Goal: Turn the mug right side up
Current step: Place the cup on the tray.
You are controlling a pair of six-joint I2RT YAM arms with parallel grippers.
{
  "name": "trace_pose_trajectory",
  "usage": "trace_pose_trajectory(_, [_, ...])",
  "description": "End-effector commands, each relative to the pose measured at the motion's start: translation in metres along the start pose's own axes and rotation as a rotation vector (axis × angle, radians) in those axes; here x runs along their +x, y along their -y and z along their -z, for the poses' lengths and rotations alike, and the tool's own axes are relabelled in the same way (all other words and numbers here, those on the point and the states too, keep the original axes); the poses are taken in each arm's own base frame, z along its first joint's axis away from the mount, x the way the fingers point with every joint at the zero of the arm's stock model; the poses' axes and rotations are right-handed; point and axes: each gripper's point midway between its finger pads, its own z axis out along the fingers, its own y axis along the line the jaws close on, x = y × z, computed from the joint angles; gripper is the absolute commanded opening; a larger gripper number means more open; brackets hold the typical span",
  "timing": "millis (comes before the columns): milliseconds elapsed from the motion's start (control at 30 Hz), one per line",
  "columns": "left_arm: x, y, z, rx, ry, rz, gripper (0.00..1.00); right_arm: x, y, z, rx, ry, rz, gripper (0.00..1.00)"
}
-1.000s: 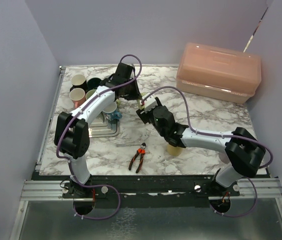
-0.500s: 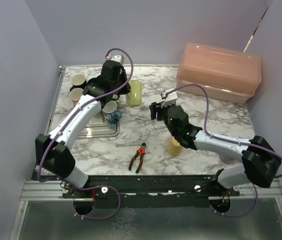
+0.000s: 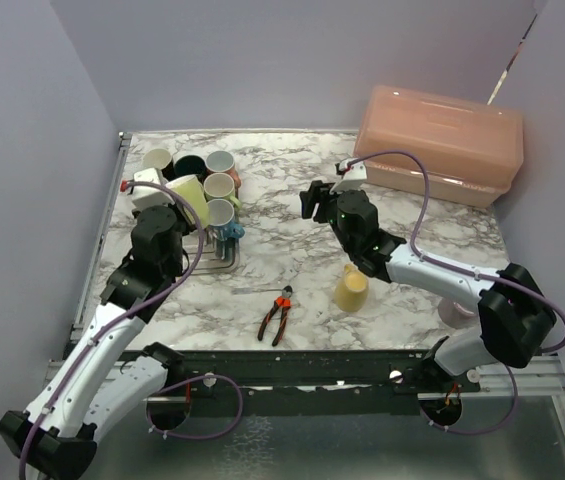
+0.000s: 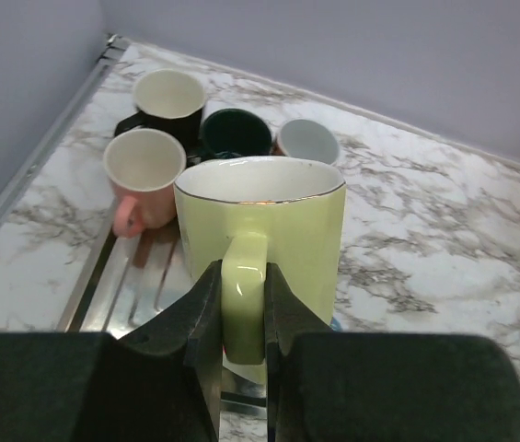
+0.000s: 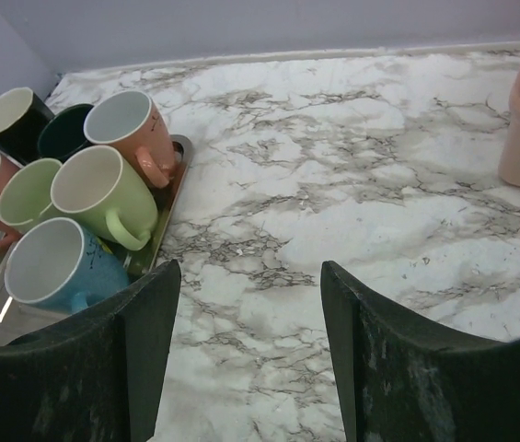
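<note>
Mug: a yellow-green mug (image 4: pixel 260 226), upright with its mouth up, held above the tray (image 3: pixel 207 262) at 10 o'clock on the counter (image 3: pixel 292 250).
Left fingers: the left fingers (image 4: pixel 241 308) are closed on the mug's handle, one on each side of it.
Right fingers: the right fingers (image 5: pixel 250 345) stand wide apart with nothing between them, above the counter's middle toward 12 o'clock.
Left wrist view only: it shows the pinch on the handle and the level rim. The held mug covers part of the tray.
Top view only: it shows both arms at once. It also shows pliers (image 3: pixel 278 314) at 6 o'clock, a yellow cup (image 3: pixel 352 288) mouth down at 5 o'clock, and a pink box (image 3: pixel 437 145) at 2 o'clock.
Right wrist view only: it looks into the mug mouths from 3 o'clock and shows the blue mug (image 5: pixel 52 262) in part. I cannot make out the left fingers there.
Tray contents: a black mug (image 4: pixel 169 97) with a cream inside, a dark green mug (image 4: pixel 235 133), a pink mug (image 4: pixel 144 170), a paler pink mug (image 4: pixel 307 140), two light green mugs and the blue mug, clustered close together.
Box contents: the lid is on and I cannot tell what is inside.
</note>
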Motion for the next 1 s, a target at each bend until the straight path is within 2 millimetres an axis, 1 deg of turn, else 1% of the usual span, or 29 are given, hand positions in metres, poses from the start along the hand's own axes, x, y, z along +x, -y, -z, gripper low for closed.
trace_pose_trajectory(0, [-0.013,-0.044,0.007,-0.182,0.186,0.06,0.0,0.009,-0.003,-0.005,-0.013,-0.046,-0.028,0.66])
trace_pose_trajectory(100, [0.005,-0.056,0.008,-0.209,0.22,0.096,0.0,0.012,-0.002,-0.007,-0.012,-0.062,-0.027,0.66])
trace_pose_trajectory(167, [0.022,-0.063,0.004,-0.233,0.223,0.117,0.0,0.014,-0.001,-0.008,-0.009,-0.069,-0.028,0.66])
trace_pose_trajectory(300, [0.05,-0.068,-0.005,-0.24,0.228,0.129,0.0,0.018,0.004,-0.008,-0.002,-0.083,-0.031,0.66])
trace_pose_trajectory(500, [0.075,-0.068,-0.02,-0.233,0.261,0.152,0.0,0.024,0.013,-0.007,0.014,-0.099,-0.047,0.66])
trace_pose_trajectory(633, [0.093,-0.07,-0.029,-0.245,0.244,0.088,0.0,0.024,0.018,-0.007,0.022,-0.103,-0.048,0.66])
trace_pose_trajectory(800, [0.108,-0.075,-0.036,-0.255,0.242,0.007,0.0,0.023,0.023,-0.009,0.03,-0.102,-0.05,0.66])
trace_pose_trajectory(967, [0.119,-0.08,-0.042,-0.266,0.255,0.004,0.0,0.024,0.025,-0.011,0.034,-0.103,-0.052,0.66])
